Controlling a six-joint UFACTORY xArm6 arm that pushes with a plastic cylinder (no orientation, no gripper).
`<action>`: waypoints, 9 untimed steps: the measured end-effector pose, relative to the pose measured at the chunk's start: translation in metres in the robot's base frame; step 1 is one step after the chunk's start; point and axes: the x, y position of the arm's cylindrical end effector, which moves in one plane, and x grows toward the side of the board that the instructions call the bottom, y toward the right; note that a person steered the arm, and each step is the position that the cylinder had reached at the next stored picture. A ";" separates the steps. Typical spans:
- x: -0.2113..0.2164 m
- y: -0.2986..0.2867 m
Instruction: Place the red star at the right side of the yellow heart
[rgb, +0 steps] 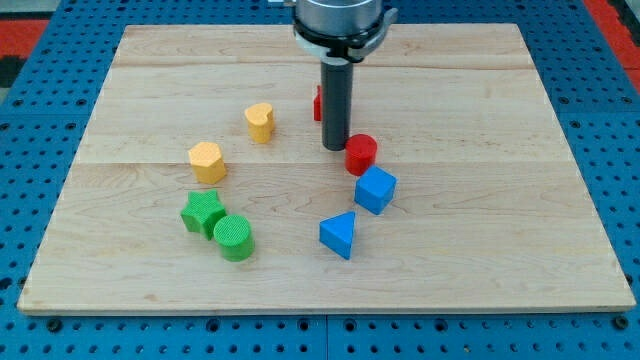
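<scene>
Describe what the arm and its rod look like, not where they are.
Only the arm's lower end shows: a round silver-grey metal collar at the view's top, with a dark rim beneath. From it hangs a straight, dark grey rod, plain and cylindrical, ending in my tip. No cables or markings are visible.
</scene>
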 end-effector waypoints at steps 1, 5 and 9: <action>-0.024 0.000; -0.111 0.030; -0.098 -0.022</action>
